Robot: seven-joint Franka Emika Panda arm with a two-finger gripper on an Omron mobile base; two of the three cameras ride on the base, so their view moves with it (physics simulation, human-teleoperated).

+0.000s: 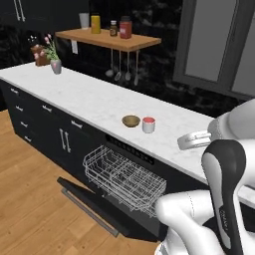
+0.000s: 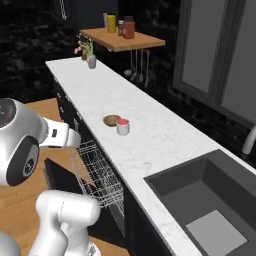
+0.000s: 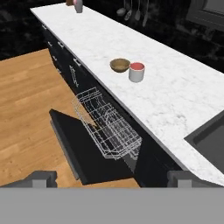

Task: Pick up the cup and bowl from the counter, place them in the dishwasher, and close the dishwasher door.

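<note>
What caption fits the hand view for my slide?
Open gripper looks down on cup and bowl side by side on the counter, dishwasher door open, rack out.

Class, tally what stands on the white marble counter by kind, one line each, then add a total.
Cup: 1
Bowl: 1
Flower vase: 1
Brown block: 1
Total on the counter: 4
</note>
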